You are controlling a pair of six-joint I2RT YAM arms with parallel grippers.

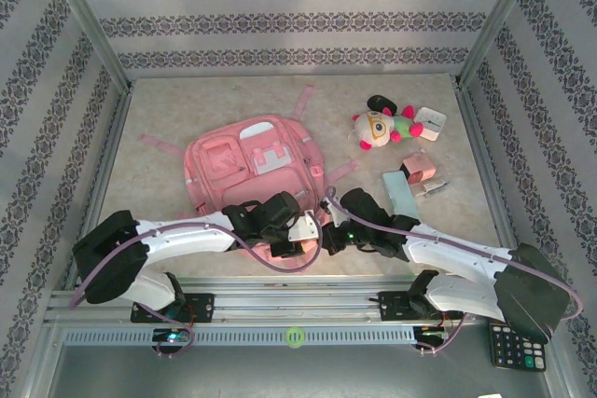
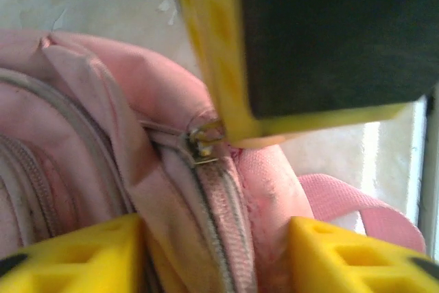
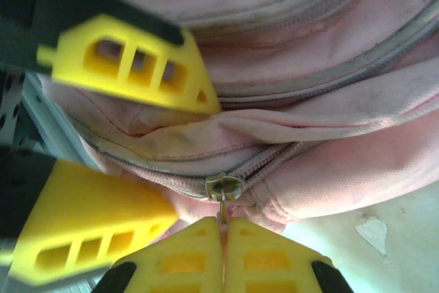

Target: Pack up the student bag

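The student bag, pink and soft, lies flat mid-table with its near edge under both grippers. My right gripper is shut on the small metal zipper pull that hangs from the slider on the bag's rim. Its yellow fingertips press together around the pull. My left gripper straddles the bag's edge just beside the slider. A bunched fold of pink fabric and zipper tape lies between its yellow fingers, which are still closing on it.
A plush toy and a small white box lie at the back right. A pink item and a grey booklet sit right of the bag. A calculator rests outside the frame at the near right.
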